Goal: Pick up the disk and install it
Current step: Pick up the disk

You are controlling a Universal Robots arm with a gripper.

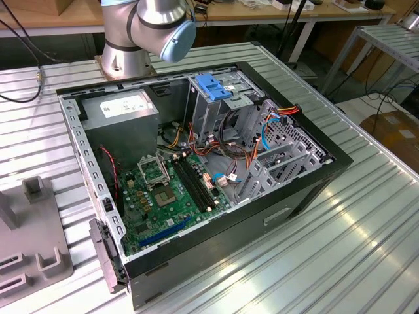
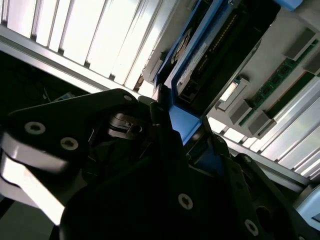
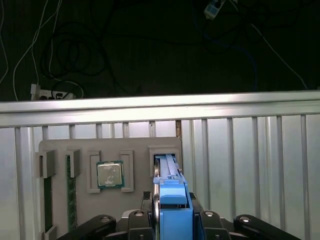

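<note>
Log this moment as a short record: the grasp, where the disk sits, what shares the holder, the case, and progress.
arm end: gripper with jaws shut on the disk at its blue rail
disk pose: on edge in a slot of the grey holder
also in holder: processor chip, memory sticks
target: computer case open on the slatted table, with a blue-handled drive cage inside
progress: disk not yet installed

At the top of the exterior view, the arm [image 1: 147, 26] is silver-grey metal built of round joints, one closed by a pale blue cap [image 1: 178, 38]. In the second wrist view the gripper [image 2: 172, 117] is matte black, with angular links fastened by small silver screws [image 2: 185, 201] and a glossy white band [image 2: 25, 170] behind them.
</note>
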